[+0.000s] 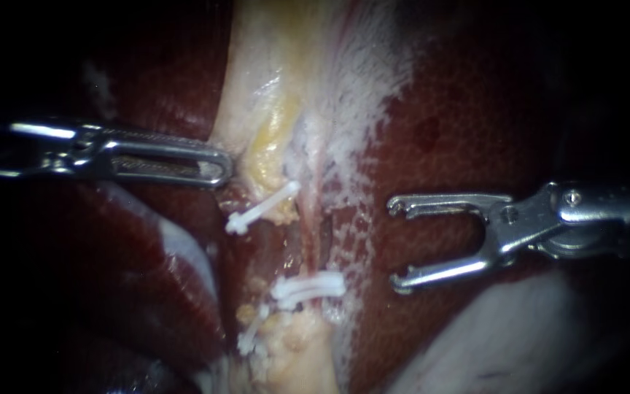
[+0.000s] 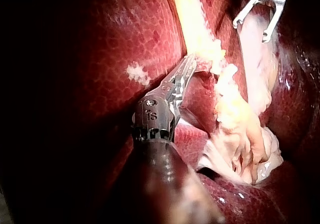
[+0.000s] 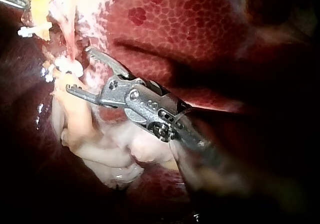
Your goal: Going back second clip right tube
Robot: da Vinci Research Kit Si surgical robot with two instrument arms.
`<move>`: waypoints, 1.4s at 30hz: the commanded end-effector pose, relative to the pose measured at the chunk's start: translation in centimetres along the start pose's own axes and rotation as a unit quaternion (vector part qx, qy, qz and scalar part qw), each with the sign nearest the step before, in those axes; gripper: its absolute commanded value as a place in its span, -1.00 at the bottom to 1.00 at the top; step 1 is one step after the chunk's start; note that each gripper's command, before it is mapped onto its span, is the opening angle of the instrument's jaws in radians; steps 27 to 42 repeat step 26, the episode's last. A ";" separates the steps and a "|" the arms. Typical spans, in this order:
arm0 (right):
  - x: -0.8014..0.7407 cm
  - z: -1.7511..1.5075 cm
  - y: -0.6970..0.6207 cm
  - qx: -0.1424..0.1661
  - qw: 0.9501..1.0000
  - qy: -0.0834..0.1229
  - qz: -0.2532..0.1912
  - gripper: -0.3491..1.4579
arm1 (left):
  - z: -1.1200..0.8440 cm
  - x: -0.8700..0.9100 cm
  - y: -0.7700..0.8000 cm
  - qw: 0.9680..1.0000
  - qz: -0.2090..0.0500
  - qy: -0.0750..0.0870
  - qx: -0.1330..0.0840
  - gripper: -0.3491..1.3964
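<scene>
White plastic clips (image 1: 308, 286), two lying close together, are seated across the thin pinkish right tube (image 1: 320, 219), low on its exposed length. Right instrument (image 1: 394, 244), a silver forked tool, is held over the dark red mottled liver (image 1: 461, 131) beside that tube, apart from it, jaws spread wide and empty: judged released, so the clips are not disturbed. Left instrument (image 1: 225, 168), long, slotted and silver, is set against pale yellow tissue (image 1: 271, 138) on the tube's other side, apparently for tension; its grip cannot be told
</scene>
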 end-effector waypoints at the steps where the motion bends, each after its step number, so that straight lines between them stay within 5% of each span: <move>1: 0.00 0.00 0.00 0.000 1.000 0.000 0.000 0.05 | 0.01 0.00 -0.01 1.000 0.000 0.001 0.001 -1.00; 42: 0.00 -0.02 0.00 0.000 1.000 0.000 0.000 0.05 | 0.03 0.01 -0.09 1.000 0.001 0.002 0.003 -1.00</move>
